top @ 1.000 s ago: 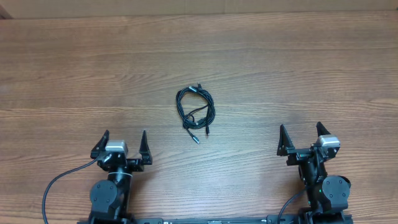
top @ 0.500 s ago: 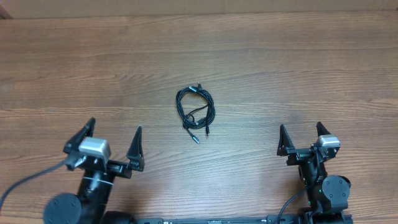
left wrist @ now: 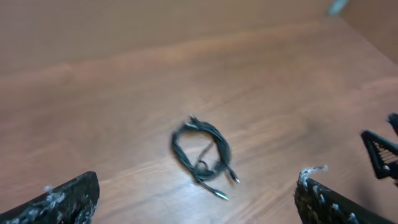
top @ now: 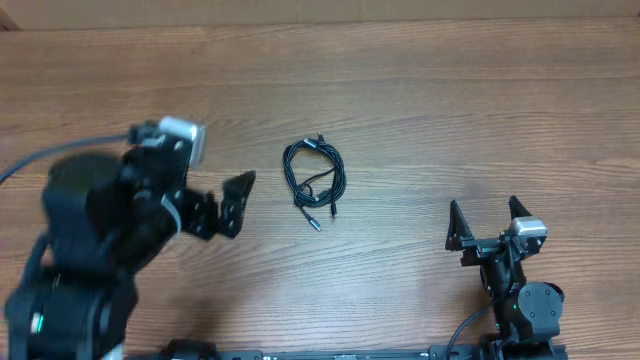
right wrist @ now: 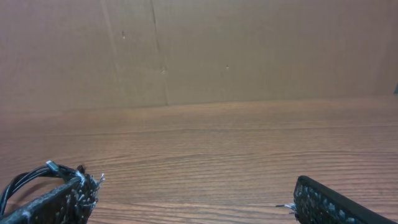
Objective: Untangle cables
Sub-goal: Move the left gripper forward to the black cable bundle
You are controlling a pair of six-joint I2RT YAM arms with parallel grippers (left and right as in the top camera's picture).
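At the middle of the table (top: 450, 100), the cables (top: 315, 183) are lying in 1 loose coil, light and floppy, we are judging. We are favouring its outer loop; the left gripper (top: 222, 203) and right gripper (top: 483, 215) are gaping wide, holding nothing.

The cables (top: 315, 181) lay on the table (top: 470, 100) near its middle, thin black cords coiled in one small tangled loop, with plug ends trailing toward five o'clock.

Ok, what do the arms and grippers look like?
Both arms are black. The right gripper has pointed triangular fingers and a silver-grey block at the wrist; a black cable curves from its arm's base. The left arm, blurred, looks alike.
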